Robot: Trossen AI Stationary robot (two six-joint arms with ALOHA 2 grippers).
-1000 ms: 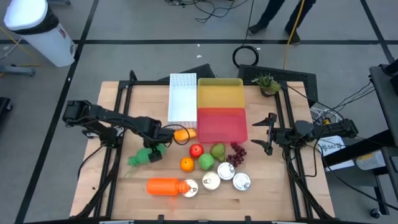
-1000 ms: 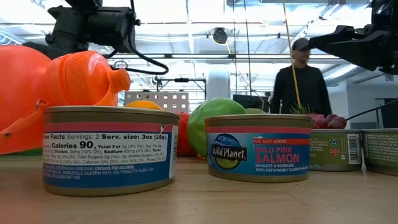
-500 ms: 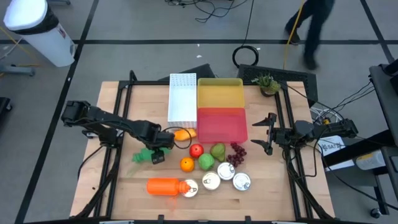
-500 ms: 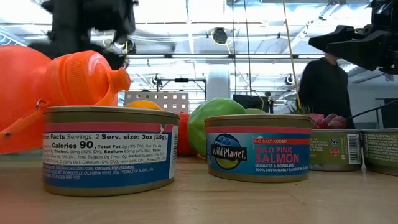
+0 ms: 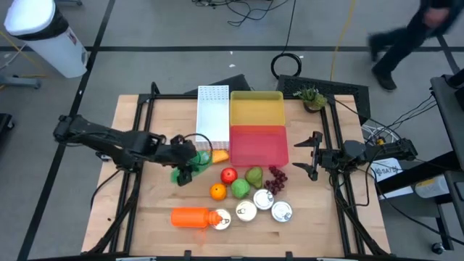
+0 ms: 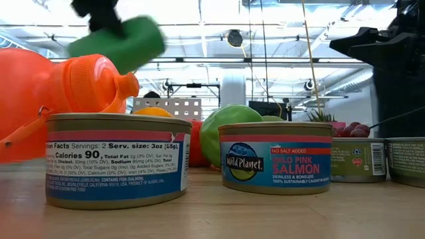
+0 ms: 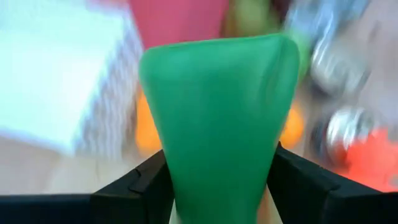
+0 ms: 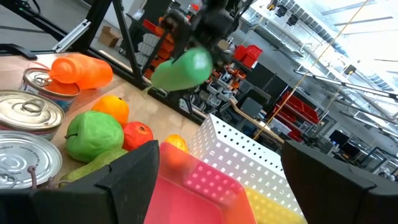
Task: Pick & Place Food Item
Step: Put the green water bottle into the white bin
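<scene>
A green food item [image 6: 119,42] hangs above the table's left middle, with my left gripper [image 5: 187,168] shut on it. It shows again as the green item [image 7: 217,118] filling the left wrist view and as a green shape [image 8: 183,68] in the right wrist view. A red bin [image 5: 259,145], a yellow bin [image 5: 256,109] and a white perforated bin [image 5: 213,112] stand at the far middle. My right gripper [image 5: 313,154] waits open at the table's right side, touching nothing. My left gripper pinches the green item's narrower part [image 7: 217,180] between its two fingers [image 7: 146,186], one on either side. The fingers come slanting down from the table's left. The wider end juts out past them, and the item hangs tilted, clear of the table.
A tomato [image 5: 229,175], an orange [image 5: 218,191], a green apple [image 5: 240,189], a pear [image 5: 254,176] and grapes [image 5: 276,180] lie near the bins. Four cans [image 5: 262,199] and an orange bottle [image 5: 192,217] lie toward the near edge. A person walks beyond the table.
My left gripper has taken hold of the green item, which lay on the table, and has risen with it. The gripper has tipped from pointing steeply down to a shallower slant. The item is now lifted clear and has moved a little toward the bins.
</scene>
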